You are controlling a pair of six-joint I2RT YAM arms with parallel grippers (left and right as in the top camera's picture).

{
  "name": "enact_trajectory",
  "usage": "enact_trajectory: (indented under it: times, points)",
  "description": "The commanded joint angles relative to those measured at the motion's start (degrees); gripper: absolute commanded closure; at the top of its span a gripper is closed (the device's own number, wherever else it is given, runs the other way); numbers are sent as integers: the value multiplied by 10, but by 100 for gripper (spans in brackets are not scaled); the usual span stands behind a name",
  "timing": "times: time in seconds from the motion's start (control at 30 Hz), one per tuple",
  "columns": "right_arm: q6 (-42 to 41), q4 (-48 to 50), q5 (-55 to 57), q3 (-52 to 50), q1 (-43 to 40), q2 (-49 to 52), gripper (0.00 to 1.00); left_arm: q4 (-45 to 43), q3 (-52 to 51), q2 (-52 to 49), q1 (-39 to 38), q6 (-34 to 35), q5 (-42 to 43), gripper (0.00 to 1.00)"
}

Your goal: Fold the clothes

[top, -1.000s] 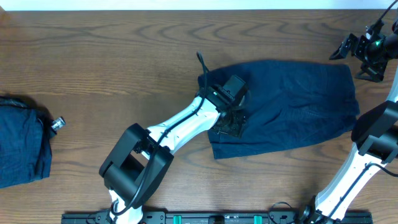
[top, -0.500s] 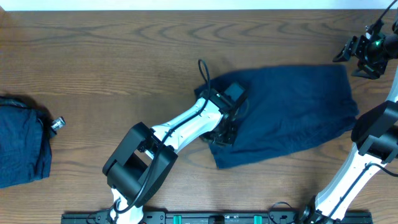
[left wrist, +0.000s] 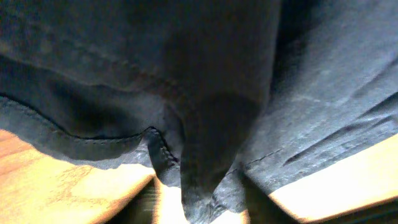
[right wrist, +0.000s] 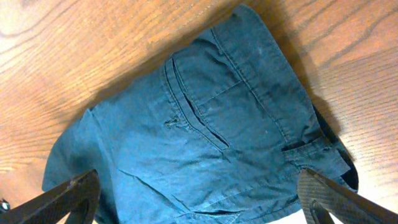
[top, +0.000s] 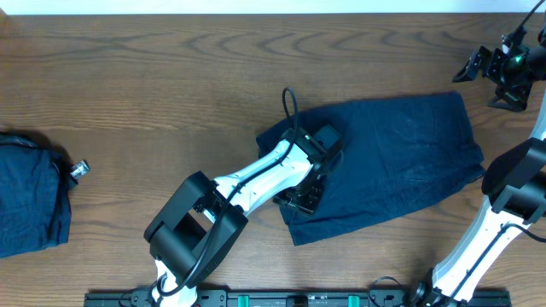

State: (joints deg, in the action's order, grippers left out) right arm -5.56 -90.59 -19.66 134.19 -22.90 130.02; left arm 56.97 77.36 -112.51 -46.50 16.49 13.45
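Observation:
Dark blue shorts (top: 401, 162) lie spread on the wooden table, right of centre. My left gripper (top: 305, 193) is low at their left end and partly open around a bunch of the cloth. In the left wrist view the fabric (left wrist: 205, 74) hangs between the fingers (left wrist: 199, 208) over the wood. My right gripper (top: 482, 81) is open and empty, held high by the table's far right corner. Its view looks down on the shorts' back pocket (right wrist: 205, 124) between its wide-apart fingers (right wrist: 199, 205).
A pile of dark blue clothes (top: 30, 192) lies at the left edge, with a small metal object (top: 78, 170) beside it. A black rail (top: 273, 298) runs along the front edge. The right arm's base (top: 478, 247) stands at the front right.
My left gripper has moved toward the front edge with the cloth in it. The shorts' left end has followed, and the whole garment has shifted and turned slightly. The right gripper has stayed put.

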Motion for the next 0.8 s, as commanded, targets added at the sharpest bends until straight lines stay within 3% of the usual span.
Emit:
enact_trajectory:
  times: [0.0, 0.33, 0.57, 0.77]
  points:
    - [9, 0, 2, 10, 12, -7, 1, 4, -2, -1, 5, -8, -32, 31]
    - [9, 1, 1, 9, 12, 20, 1, -17, 36, 19, 83, 114, -58, 23]
    - [10, 2, 1, 9, 12, 23, 1, -31, 32, 13, 145, 117, 61, 18]
    - [9, 6, -3, 9, 12, 23, 1, -42, 27, 13, 144, 117, 67, 21]
